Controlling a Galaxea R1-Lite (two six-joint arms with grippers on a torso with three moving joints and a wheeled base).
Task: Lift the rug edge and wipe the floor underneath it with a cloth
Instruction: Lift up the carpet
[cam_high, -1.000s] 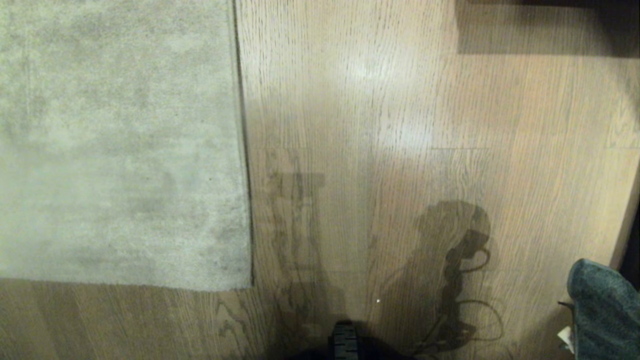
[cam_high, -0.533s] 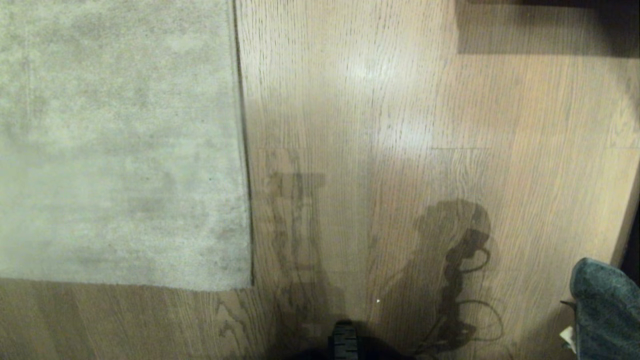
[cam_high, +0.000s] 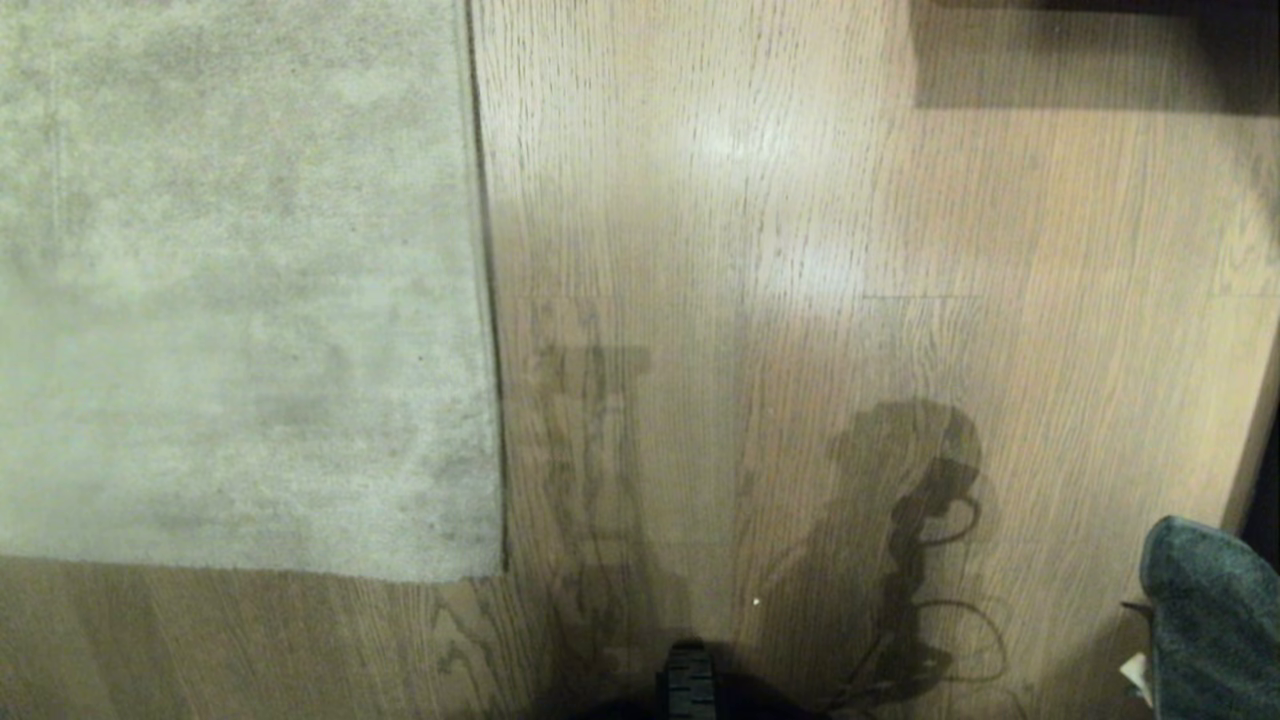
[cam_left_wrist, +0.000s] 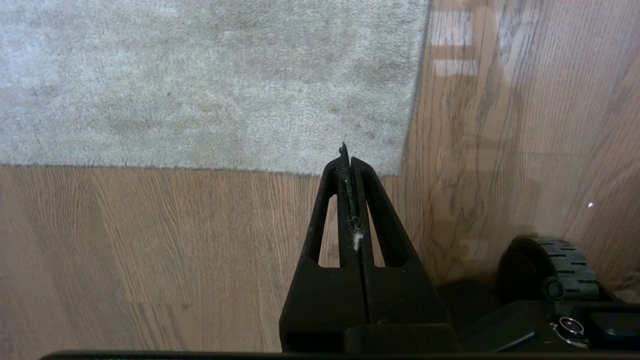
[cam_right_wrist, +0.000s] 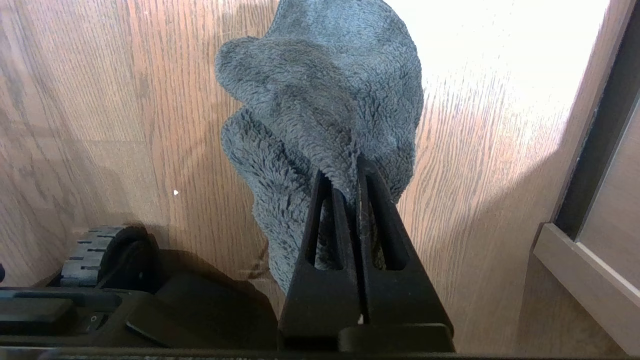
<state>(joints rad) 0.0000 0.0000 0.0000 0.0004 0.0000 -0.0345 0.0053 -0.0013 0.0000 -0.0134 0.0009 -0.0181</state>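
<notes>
The right end effector (cam_right_wrist: 357, 167) pinches the fuzzy dark grey-teal cloth (cam_right_wrist: 325, 95) above the light brown wooden floor (cam_high: 800, 300). The empty left end effector (cam_left_wrist: 348, 159) is closed near the flat pale grey-beige rug's edge (cam_high: 485, 300).

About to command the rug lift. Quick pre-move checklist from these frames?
1. Cloth in hand: ok, right gripper shut on it, above the floor.
2. Left gripper free for the lift: ok, shut and holding nothing, only lint on the fingers.
3. Rug edge reachable: ok, lying flat, corner just past the left fingertips.
4. Rug edge lifted: not ok, not yet raised.
5. Left jaws set for gripping: not ok, must open first.
6. Dirt under the rug: cannot tell, hidden.
</notes>
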